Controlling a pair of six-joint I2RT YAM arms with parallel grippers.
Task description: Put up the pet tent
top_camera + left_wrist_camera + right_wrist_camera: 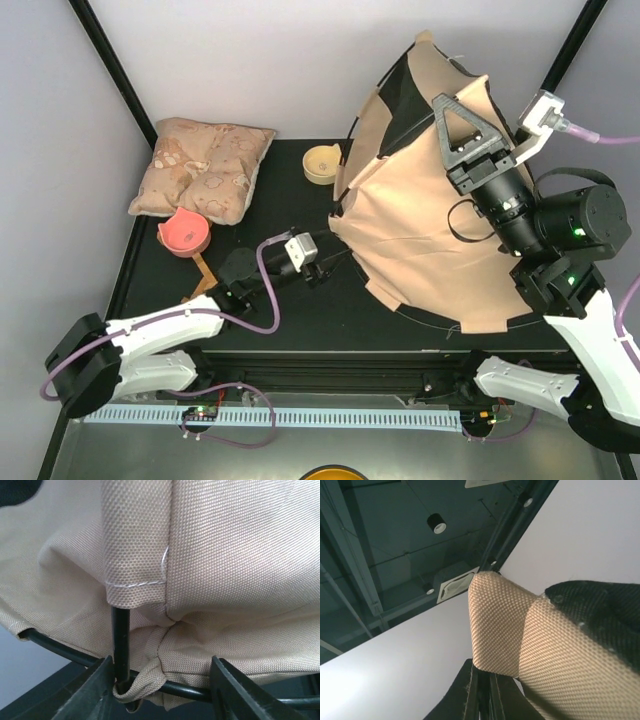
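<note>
Both steady the tent (430, 230): right gripper (440, 102) seemingly pinches its peak upright; left gripper (160, 680), fingers apart, straddles the eight-o'clock pole (120, 640).

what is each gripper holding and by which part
The right gripper is shut on the pet tent, pinching a tan fabric edge at its raised top. The left gripper holds nothing: its jaws stand open around a black pole.

The pet tent (240, 555) is coarse-woven matt tan canvas; its thin black poles (120, 635) look smooth, slightly glossy.
</note>
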